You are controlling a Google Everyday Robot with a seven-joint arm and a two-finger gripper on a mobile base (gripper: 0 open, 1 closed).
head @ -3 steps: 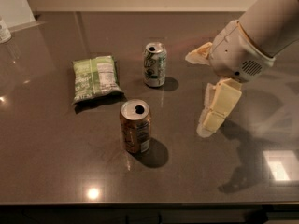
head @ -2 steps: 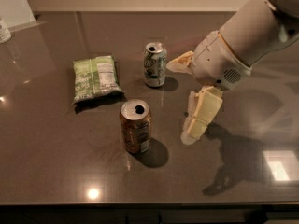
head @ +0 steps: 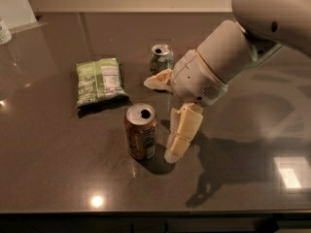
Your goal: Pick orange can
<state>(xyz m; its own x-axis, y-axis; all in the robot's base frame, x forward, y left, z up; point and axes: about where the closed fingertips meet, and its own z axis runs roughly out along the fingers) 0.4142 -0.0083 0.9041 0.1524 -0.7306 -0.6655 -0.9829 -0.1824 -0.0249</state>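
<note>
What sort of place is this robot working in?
Probably a break-room or kitchen counter: a dark polished countertop holding an orange can, a green-and-white can and a green snack bag. The open gripper hangs beside the orange can.

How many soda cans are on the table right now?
2. The orange can stands near the front, just left of the open gripper; the green-and-white can stands farther back, beside its other finger. The arm may hide others.
</note>
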